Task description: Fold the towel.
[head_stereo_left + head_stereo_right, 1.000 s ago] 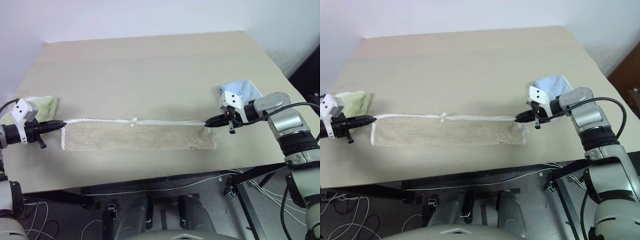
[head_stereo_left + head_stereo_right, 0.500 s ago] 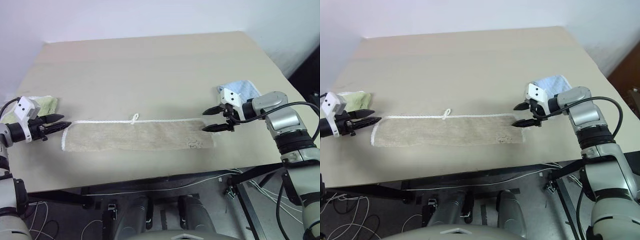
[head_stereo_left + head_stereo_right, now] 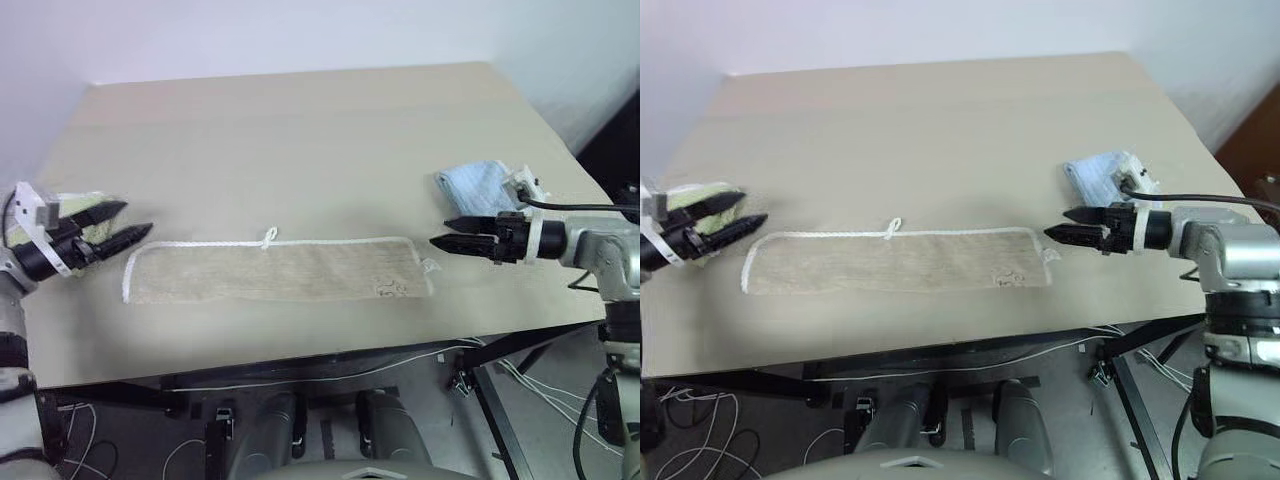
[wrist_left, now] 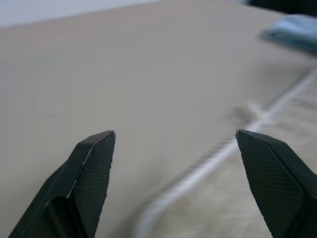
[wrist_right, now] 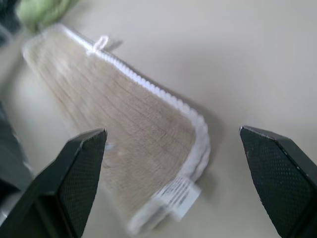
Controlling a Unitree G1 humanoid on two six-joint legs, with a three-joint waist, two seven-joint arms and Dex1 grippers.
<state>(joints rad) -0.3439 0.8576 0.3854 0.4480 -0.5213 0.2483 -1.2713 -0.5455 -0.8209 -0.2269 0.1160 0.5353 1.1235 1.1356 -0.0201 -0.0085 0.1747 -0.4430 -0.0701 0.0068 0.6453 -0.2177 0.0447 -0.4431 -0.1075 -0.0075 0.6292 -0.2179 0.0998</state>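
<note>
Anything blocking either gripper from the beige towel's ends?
Nothing visible. The left gripper and right gripper are open, each just off one end of the beige towel, with bare table between.

The table lies bare from 10 o'clock through 12 to 2 o'clock, so a gripper could sweep there unhindered. A long beige towel lies flat across the near middle, low enough to pass over. At 9 o'clock a folded green cloth sits near the table's edge, with the left gripper spread wide right above it, apart from the towel's end. At 3 o'clock a folded blue cloth lies beside the wide-spread right gripper, just off the towel's other end. A narrow bare strip runs along the near edge at 6 o'clock.
</note>
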